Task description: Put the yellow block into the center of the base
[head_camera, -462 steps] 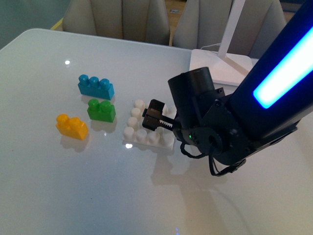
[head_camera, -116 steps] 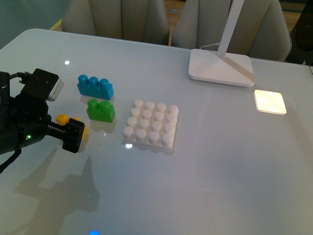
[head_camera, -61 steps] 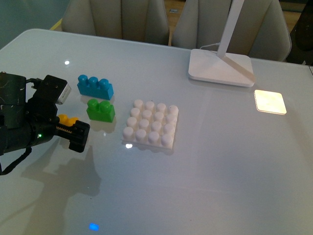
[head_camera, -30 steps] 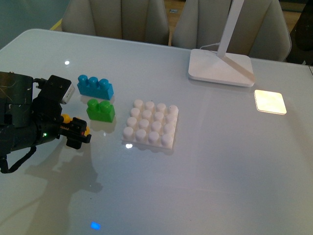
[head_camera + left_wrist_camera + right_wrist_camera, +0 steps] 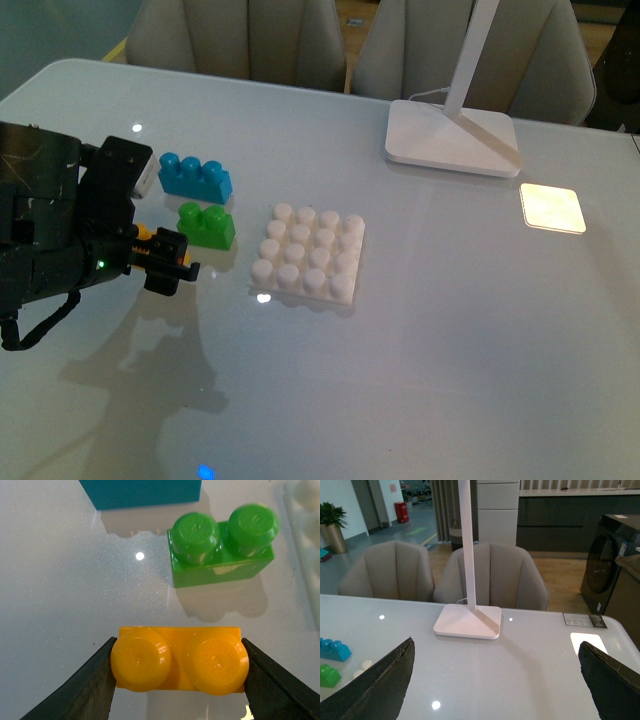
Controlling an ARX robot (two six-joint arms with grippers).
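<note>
Two black fingers (image 5: pixel 82 687) of the left gripper (image 5: pixel 172 264) clamp the short ends of the yellow block (image 5: pixel 179 664), whose studs face the wrist camera. Just beyond it, and apart from it, sits the green brick (image 5: pixel 207 225). The base (image 5: pixel 308 255) lies to that brick's right on the table (image 5: pixel 420 340). Farther back stands the blue brick (image 5: pixel 196 177), and farthest the white lamp foot (image 5: pixel 453 137). The right gripper (image 5: pixel 496 647) hangs above the table with its fingers spread wide.

The left gripper (image 5: pixel 166 262) clamps the yellow block (image 5: pixel 180 666) endwise, while the right gripper (image 5: pixel 495 646) gapes wide.
</note>
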